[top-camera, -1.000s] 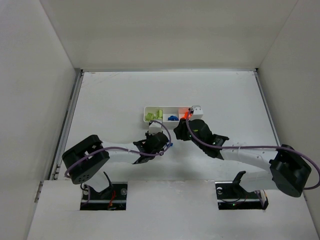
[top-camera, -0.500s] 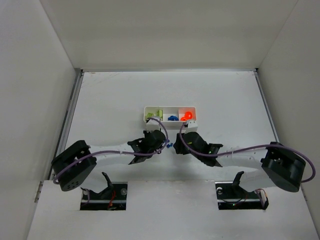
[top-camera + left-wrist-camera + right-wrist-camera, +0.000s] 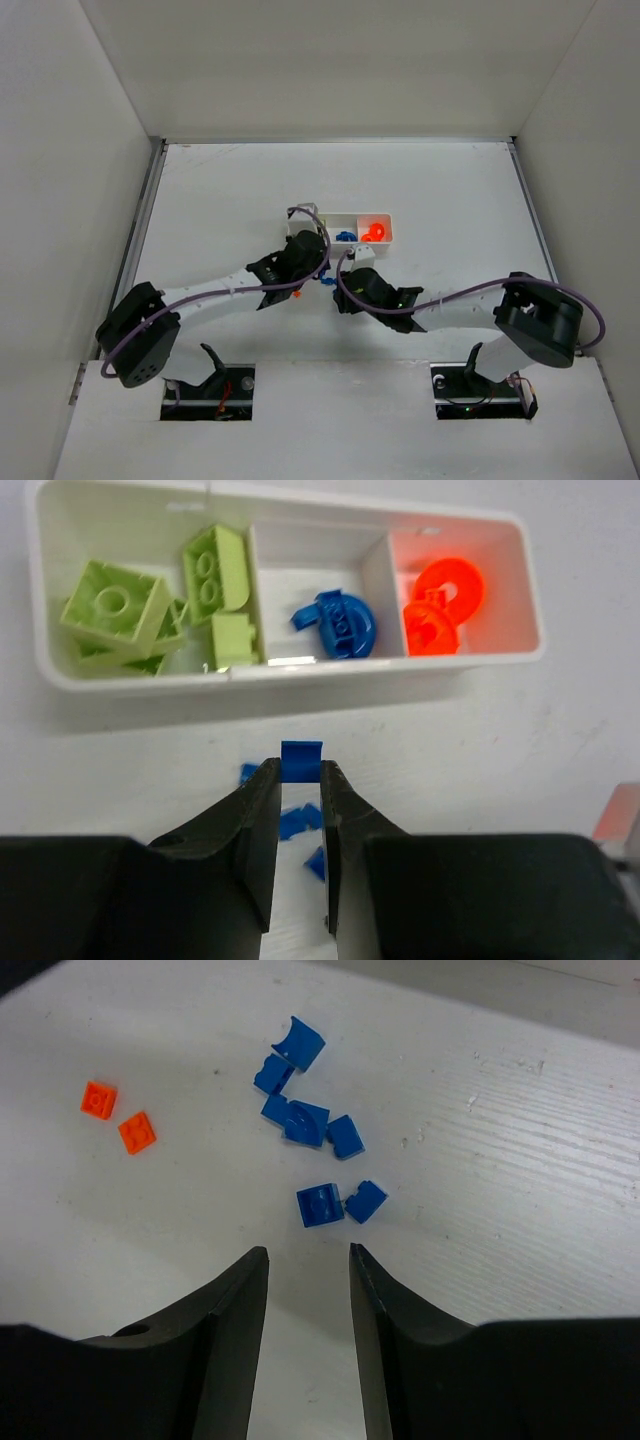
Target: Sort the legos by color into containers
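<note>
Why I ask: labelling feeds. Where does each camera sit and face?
Top external: above and behind, looking down at the table; left arm, right arm, tray.
Left wrist: looks forward-down at the tray; left gripper pinches a blue lego.
Right wrist: looks down at loose legos; right gripper open.
Shared: tray, in top and left wrist.

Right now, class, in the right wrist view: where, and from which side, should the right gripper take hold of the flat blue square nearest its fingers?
Probably from straight above, pinching the flat blue square across its near and far edges. It lies flat, so only the thin sides offer grip, and a small blue brick crowds its right edge. The right gripper stands open.
</note>
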